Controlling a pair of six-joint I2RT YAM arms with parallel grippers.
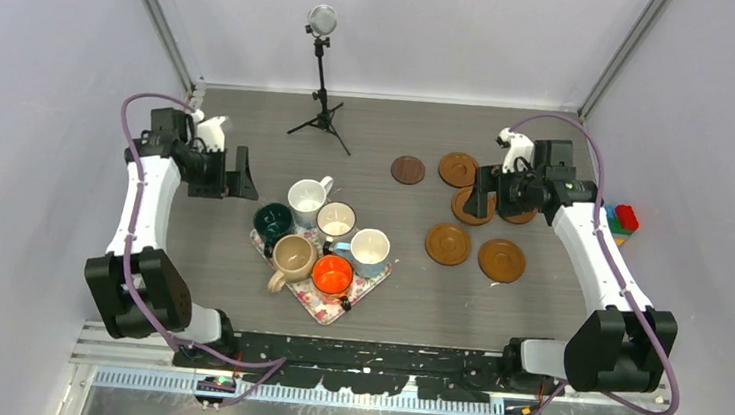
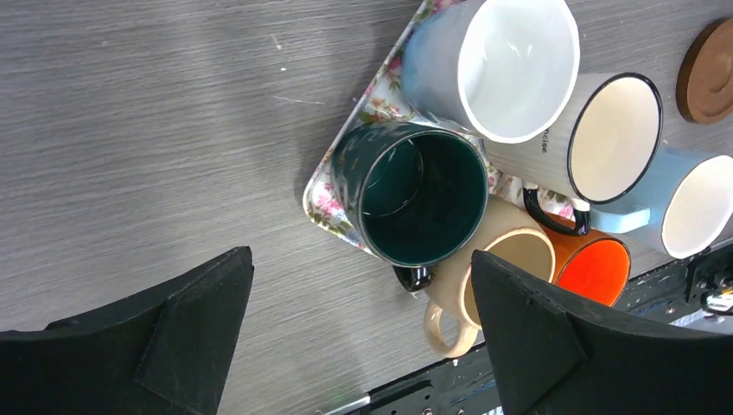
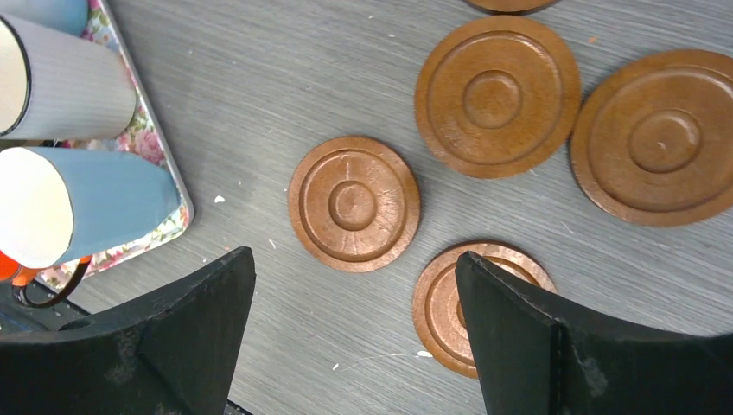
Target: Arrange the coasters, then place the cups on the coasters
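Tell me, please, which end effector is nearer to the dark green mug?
Left. The left end effector is just left of the dark green mug; the right end effector is far right, over the coasters.

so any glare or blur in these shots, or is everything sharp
Top external: even soft light, faint shadows, all sharp. Left wrist: bright reflections on the outside of the dark green mug; its fingers are dark, little detail. Right wrist: coasters crisp, mild sheen, no glare.

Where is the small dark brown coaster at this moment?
In the top view, the small dark brown coaster lies flat on the table, right of centre toward the far side, just left of an orange-brown coaster and apart from it.
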